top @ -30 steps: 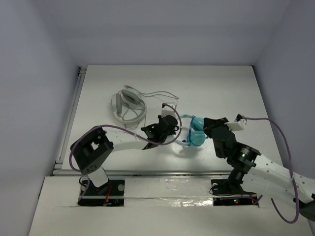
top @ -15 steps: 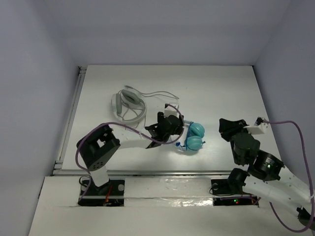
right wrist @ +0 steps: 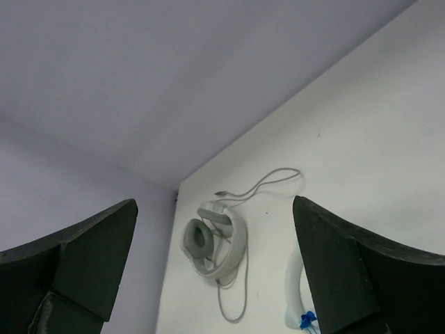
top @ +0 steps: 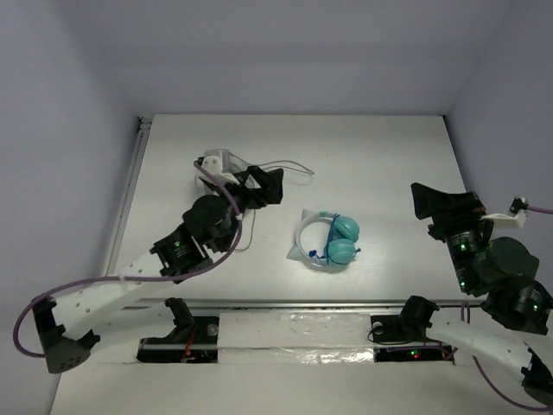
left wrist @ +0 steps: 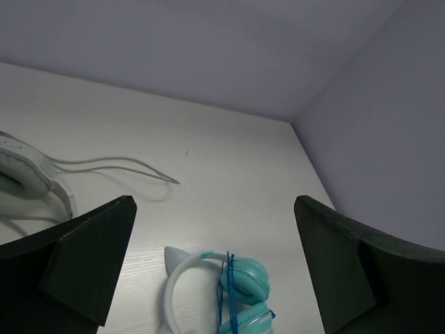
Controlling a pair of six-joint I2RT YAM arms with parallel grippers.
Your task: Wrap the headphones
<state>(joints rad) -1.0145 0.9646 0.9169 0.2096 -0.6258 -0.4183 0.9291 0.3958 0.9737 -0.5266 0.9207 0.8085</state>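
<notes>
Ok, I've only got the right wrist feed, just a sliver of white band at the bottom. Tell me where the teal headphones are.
Observer: The headphones lie flat near the middle of the table, with nothing touching them.
Operator: Report the cord.
Observer: In the left wrist view, the blue cord appears wound around the band beside the ear cups.
Operator: Now give me the left gripper.
Observer: The left gripper is open and holding nothing, over by the white headset.
</notes>
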